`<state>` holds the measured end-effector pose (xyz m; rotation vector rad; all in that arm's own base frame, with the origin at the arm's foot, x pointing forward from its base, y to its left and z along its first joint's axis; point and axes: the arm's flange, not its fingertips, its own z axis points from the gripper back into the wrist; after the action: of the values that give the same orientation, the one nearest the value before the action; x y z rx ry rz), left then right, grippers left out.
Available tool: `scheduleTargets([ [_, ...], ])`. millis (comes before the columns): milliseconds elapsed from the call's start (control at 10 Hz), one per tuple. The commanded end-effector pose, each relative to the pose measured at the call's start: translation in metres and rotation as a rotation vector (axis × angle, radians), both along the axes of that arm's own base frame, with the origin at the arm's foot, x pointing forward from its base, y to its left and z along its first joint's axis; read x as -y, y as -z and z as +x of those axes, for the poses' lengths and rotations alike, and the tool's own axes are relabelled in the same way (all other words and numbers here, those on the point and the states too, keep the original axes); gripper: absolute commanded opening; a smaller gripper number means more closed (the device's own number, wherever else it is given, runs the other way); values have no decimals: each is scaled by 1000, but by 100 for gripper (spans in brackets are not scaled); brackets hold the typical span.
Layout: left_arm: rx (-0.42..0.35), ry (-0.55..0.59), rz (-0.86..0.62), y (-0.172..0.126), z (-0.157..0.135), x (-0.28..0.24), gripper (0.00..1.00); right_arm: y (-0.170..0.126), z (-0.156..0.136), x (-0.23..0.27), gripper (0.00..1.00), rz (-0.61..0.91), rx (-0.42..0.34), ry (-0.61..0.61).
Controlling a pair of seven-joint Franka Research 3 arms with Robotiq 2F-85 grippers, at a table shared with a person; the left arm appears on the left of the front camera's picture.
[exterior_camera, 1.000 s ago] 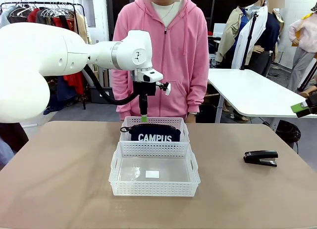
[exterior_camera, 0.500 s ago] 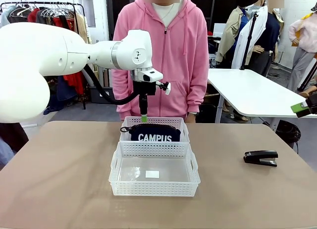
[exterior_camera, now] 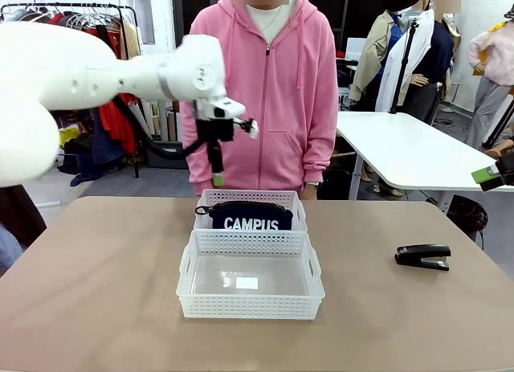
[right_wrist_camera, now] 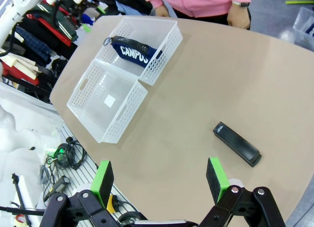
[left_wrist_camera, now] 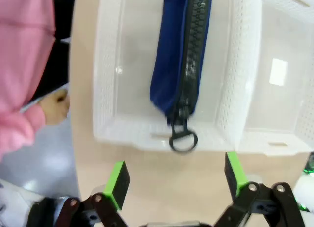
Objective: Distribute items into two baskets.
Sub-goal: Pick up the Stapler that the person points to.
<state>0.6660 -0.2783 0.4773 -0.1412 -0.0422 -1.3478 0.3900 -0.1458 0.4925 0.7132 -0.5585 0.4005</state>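
Since the CAMPUS pouch already lies in the smaller far basket, half the job looks done; the stapler waits on the counter to the right, well apart from the larger near basket, which holds neither item. Spread wide and empty, the left fingers have lifted leftward off the pouch; the right fingers hang open and empty, high over the stapler

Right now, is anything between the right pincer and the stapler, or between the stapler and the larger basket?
Nothing visible: the open right pincer looks straight at the stapler, and bare table separates stapler from larger basket.
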Motion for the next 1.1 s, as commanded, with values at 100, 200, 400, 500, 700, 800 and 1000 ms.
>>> scheduleTargets([
  [100, -142, -184, -130, -27, -38, -79, 100, -2, 0, -1, 100, 13, 12, -6],
  [200, -166, -217, -161, -35, -50, -106, 100, -2, 0, -1, 100, 13, 12, -6],
  [400, -187, -312, -245, -39, -69, -166, 100, -2, 0, -1, 100, 13, 12, -6],
  [500, -179, -363, -292, -42, -82, -195, 100, -2, 0, -1, 100, 13, 12, -6],
  [700, -72, -519, -321, -48, -110, -245, 100, -2, 0, -1, 100, 13, 12, -6],
  [800, -13, -601, -378, -43, -116, -268, 100, -2, 0, -1, 100, 13, 12, -6],
  [1000, 47, -721, -517, -39, -143, -317, 100, -2, 0, -1, 100, 13, 12, -6],
])
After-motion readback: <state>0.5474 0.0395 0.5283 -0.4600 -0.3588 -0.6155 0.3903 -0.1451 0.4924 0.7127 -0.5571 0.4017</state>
